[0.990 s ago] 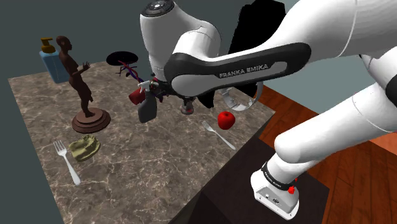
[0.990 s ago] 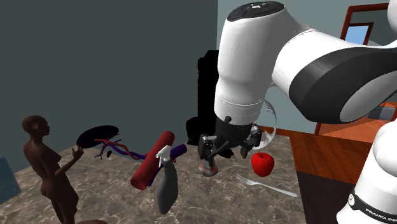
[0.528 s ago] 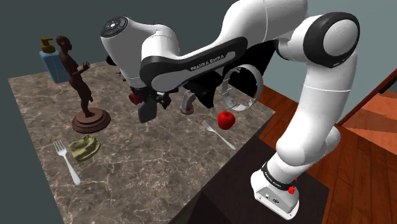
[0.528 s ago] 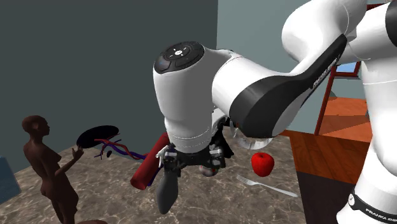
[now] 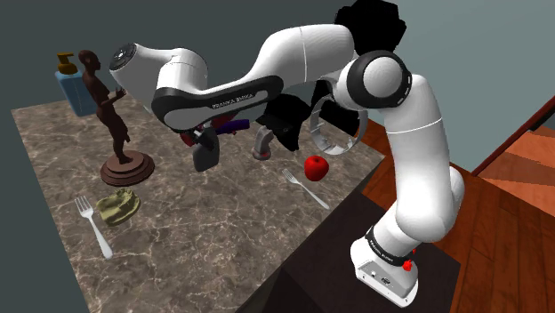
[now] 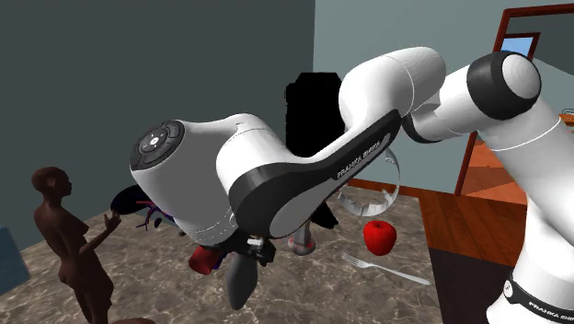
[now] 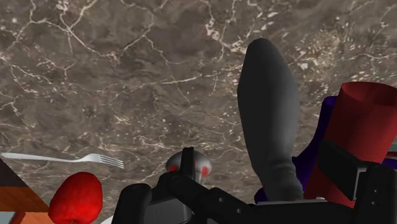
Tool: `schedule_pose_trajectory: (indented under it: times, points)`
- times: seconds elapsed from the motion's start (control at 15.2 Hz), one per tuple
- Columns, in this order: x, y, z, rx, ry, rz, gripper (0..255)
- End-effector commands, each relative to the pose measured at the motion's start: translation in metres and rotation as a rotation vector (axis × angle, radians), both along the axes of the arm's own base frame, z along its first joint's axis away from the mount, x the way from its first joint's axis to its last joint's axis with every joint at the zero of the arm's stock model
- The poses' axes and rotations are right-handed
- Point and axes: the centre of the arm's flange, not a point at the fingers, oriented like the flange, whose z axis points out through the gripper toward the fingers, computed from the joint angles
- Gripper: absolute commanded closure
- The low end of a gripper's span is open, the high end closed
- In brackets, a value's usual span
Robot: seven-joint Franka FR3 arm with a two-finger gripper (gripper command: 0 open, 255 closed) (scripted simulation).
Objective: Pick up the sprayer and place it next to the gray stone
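Tool [image 6: 250, 252] hovering over dark grey sprayer [image 5: 205, 156], jaws standing apart, apparently straddling its top, gripping nothing. Sprayer standing upright on marble bench [image 5: 205, 233], shoulder-view centre, in front of red roll [image 7: 364, 121].

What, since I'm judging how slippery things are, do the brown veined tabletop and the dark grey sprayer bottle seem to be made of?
The brown veined tabletop looks like polished marble: pale veins branch across a mottled brown surface. The dark grey sprayer bottle is a plain matt grey with soft shading and no texture. It may be plastic, but the look leaves that open.
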Motion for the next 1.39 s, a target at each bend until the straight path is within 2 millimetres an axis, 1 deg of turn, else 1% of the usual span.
schedule_pose_trajectory:
  times: [0.0,0.07,0.59,1.12,1.19,1.32]
  points:
    - [0.028,0.000,-0.015,-0.024,-0.017,-0.073,0]
    - [0.040,-0.001,-0.021,-0.034,-0.025,-0.106,0]
    - [0.041,-0.021,-0.056,-0.034,-0.025,-0.106,0]
    - [0.041,-0.021,-0.056,-0.034,-0.024,-0.106,0]
    - [0.041,-0.021,-0.056,-0.034,-0.024,-0.106,255]
    - [0.041,-0.021,-0.056,-0.034,-0.024,-0.106,255]
